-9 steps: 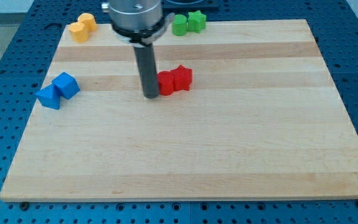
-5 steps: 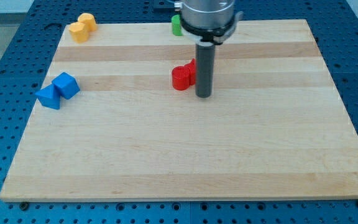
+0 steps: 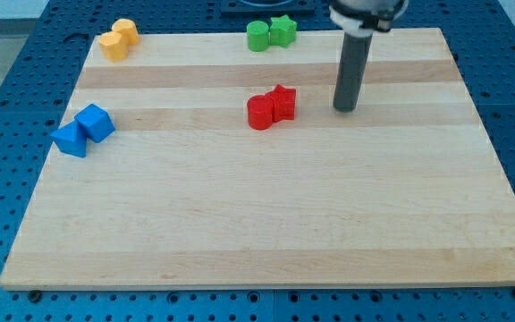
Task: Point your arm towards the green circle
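The tip (image 3: 345, 109) rests on the wooden board (image 3: 257, 215), holding nothing. It is right of the red blocks (image 3: 271, 107). The green circle (image 3: 257, 37) sits up near the top edge.

My tip (image 3: 345, 109) rests on the pale wooden board (image 3: 257, 224), to the view's right of the red round block (image 3: 260, 114) and red star-shaped block (image 3: 282, 102), and well below-right of the green round block (image 3: 257, 37) beside the green star-shaped block (image 3: 282, 29).
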